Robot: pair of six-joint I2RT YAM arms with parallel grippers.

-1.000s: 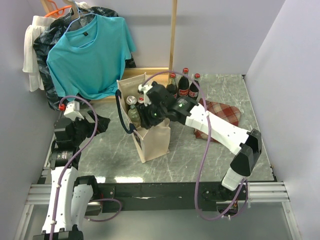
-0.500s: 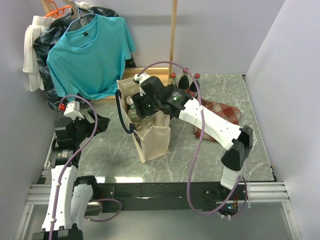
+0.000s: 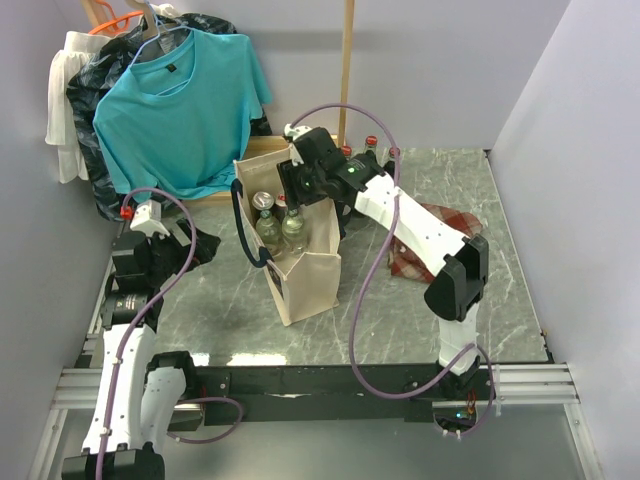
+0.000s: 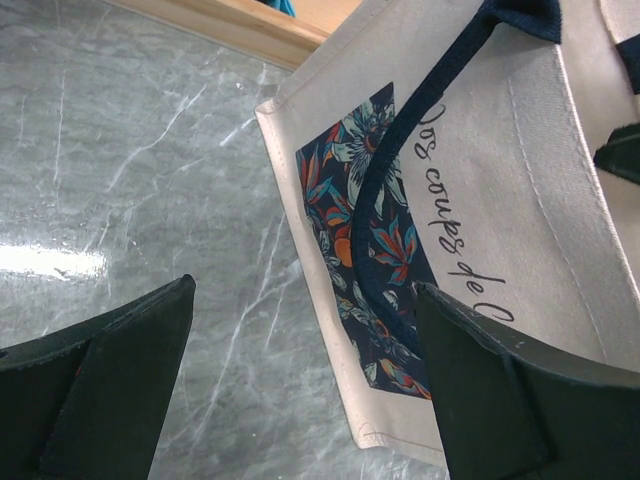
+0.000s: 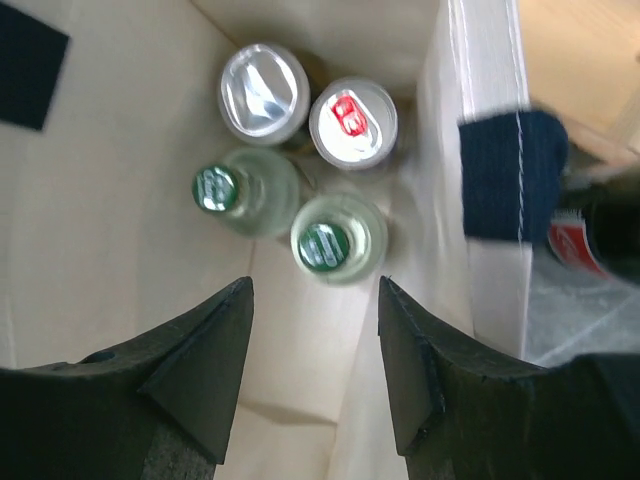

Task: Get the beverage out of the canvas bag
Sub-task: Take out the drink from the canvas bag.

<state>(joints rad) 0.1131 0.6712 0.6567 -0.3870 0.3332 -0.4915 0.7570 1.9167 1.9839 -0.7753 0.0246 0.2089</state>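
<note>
Right claw [image 5: 313, 320] now sits above the mouth of the bag [image 3: 310, 280], higher than a second ago; I see it spread and empty. Bottles [image 5: 338, 240] and cans [image 5: 263, 92] stand inside, frame centre. Left claw [image 4: 305, 290] is spread beside the bag. I judge no beverage is gripped yet.

Canvas bag [image 3: 310, 275]: cream-beige cloth with dark navy loop handles [image 4: 430, 110]. The side panel has a floral patch [image 4: 365, 250] on a navy ground with red, teal and orange blooms, and dark script lettering beside it.

Inside are two clear glass bottles [image 5: 250, 195] with green caps. At 12 o'clock of them are two cans [image 5: 263, 80] with silver tops, one with a red tab.

Table [image 3: 430, 310]: grey-green marble with pale veins.

T-shirt [image 3: 180, 100], 10 o'clock of the bag: plain teal.

Plaid cloth [image 3: 455, 222], 3 o'clock of the bag: red and white checks.
</note>
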